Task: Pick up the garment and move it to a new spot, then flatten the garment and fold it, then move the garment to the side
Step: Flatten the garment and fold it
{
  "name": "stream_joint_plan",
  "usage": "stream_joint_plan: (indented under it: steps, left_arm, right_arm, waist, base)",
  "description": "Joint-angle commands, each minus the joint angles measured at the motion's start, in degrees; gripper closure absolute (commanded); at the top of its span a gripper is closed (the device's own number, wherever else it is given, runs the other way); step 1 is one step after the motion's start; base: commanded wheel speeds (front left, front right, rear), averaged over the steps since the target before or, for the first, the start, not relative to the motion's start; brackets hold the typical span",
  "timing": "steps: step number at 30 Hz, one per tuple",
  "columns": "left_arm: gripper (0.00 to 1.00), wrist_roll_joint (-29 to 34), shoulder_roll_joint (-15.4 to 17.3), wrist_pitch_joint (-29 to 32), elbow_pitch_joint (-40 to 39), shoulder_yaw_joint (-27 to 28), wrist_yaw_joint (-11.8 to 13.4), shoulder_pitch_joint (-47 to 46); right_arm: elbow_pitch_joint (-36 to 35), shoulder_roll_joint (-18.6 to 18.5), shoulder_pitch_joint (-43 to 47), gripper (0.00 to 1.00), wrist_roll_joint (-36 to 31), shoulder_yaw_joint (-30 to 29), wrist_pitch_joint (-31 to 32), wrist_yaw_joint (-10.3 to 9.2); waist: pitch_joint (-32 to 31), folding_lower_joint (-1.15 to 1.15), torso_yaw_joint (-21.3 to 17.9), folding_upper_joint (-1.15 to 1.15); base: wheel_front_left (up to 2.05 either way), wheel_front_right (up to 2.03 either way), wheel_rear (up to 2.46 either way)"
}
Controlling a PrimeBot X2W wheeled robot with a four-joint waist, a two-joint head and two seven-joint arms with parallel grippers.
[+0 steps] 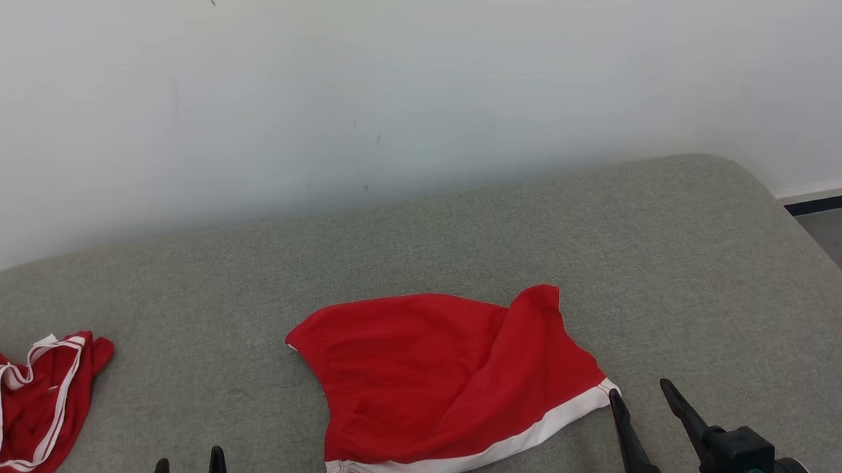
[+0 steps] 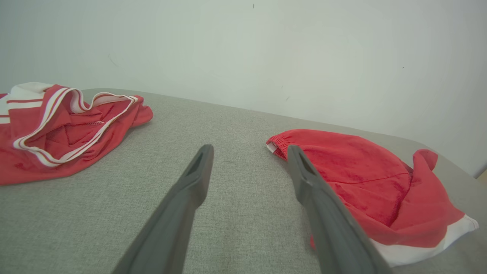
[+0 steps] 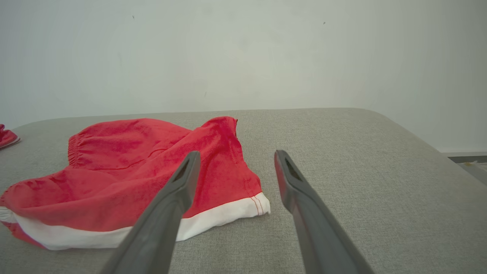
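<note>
**Item: garment** (image 1: 442,385), red shorts with a white hem band (image 1: 473,457). You are finding it lying near the middle of the grey cloth-covered tabletop (image 1: 677,254), toward the near edge. It is lying partly spread, with its right-hand portion rising in a folded ridge. Nothing is gripping it.

**Item: left gripper** (image 1: 188,468). You are seeing it waiting at the near edge, well apart from the garment's left side. Its fingers (image 2: 198,179) are standing wide apart and holding nothing.

**Item: right gripper** (image 1: 641,394). It is sitting just beside the garment's white-banded right corner, fingers likewise spread and empty. Whether a fingertip is touching the cloth, you cannot tell.

**Item: second garment** (image 1: 30,410), red with white striping. It is lying crumpled at the tabletop's far left, well apart from the first, and is probably not the piece in hand.

**Step in hand.** Judging by the layout, you are standing at the opening pick-up. The garment is lying unlifted, and the flattening, the folding and the move to the side are all waiting.

**Next move.** It is calling for the right gripper to be lowering onto the banded corner beside it. The left gripper is needing to travel rightward to the hem's other end. Because the cloth is lying thin against the surface, you are likely needing to press the fingers down around a pinch of fabric before closing.
</note>
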Motion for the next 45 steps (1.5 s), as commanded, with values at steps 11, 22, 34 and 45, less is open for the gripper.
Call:
stream_joint_plan:
  steps: [11, 22, 34, 45]
  left_arm:
    - [0.0, -0.2, 0.0, -0.1, -0.7, -0.5, 0.9, 0.7]
    - [0.0, 1.7, 0.0, -0.1, 4.8, -5.5, -0.7, -2.1]
    - [0.0, 1.1, 0.9, 0.0, 19.6, -14.1, -2.9, -11.1]
    - [0.0, -0.6, 2.0, -0.1, 22.6, -19.3, -2.9, -15.1]
  right_arm:
    - [0.1, 0.1, -0.7, 0.0, 2.4, 0.0, 0.5, -0.15]
    - [5.1, 0.1, -4.3, 0.0, 1.5, -3.2, 6.0, -0.15]
    - [17.7, 0.1, -14.6, 0.0, 0.5, -4.9, 15.8, -0.15]
    - [29.5, -0.2, -21.9, 0.0, 0.4, -3.3, 14.1, -0.15]
  waist:
    - [0.3, 0.0, 0.3, 0.0]
    - [1.9, 0.0, 0.1, 0.0]
    - [5.0, 0.0, -0.4, 0.0]
    - [7.2, 0.0, 0.6, 0.0]
  base:
    - [0.0, 0.0, 0.0]
    - [0.0, 0.0, 0.0]
    - [0.0, 0.0, 0.0]
    - [0.0, 0.0, 0.0]
